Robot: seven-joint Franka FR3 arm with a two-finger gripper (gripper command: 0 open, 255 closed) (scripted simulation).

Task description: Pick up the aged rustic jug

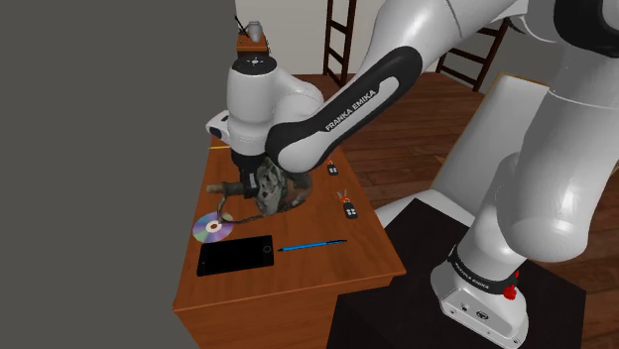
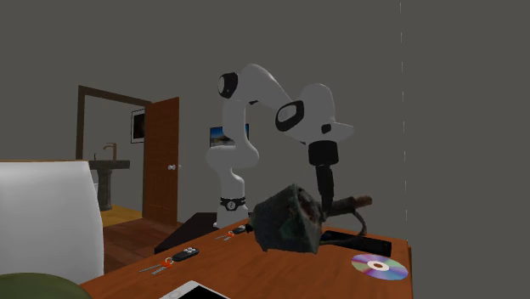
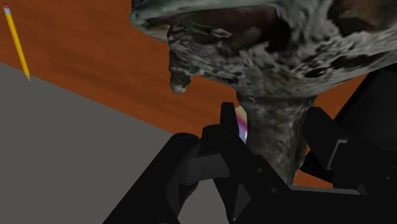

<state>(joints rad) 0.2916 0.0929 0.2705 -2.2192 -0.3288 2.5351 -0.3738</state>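
The jug [image 1: 276, 190] is a mottled grey-green, weathered vessel, held tilted over the wooden desk [image 1: 298, 288]. My gripper [image 1: 248, 188] is shut on its neck, at the side of the jug toward the grey wall. In the second exterior view the jug [image 2: 289, 219] leans on its side below and left of the gripper [image 2: 327, 200]. The wrist view has the rough neck [image 3: 275, 137] clasped between the two black fingers [image 3: 219, 146], with the gripper [image 3: 273, 121] right under the jug's body. I cannot tell whether the jug touches the desk.
A shiny disc [image 1: 212, 227] and a black tablet [image 1: 234, 255] lie near the desk's front, with a blue pen [image 1: 312, 245] beside them. Two small black remotes [image 1: 348, 209] lie toward the stand [image 1: 417, 288]. A yellow pencil [image 3: 16, 41] rests on the desk. The grey wall borders the desk.
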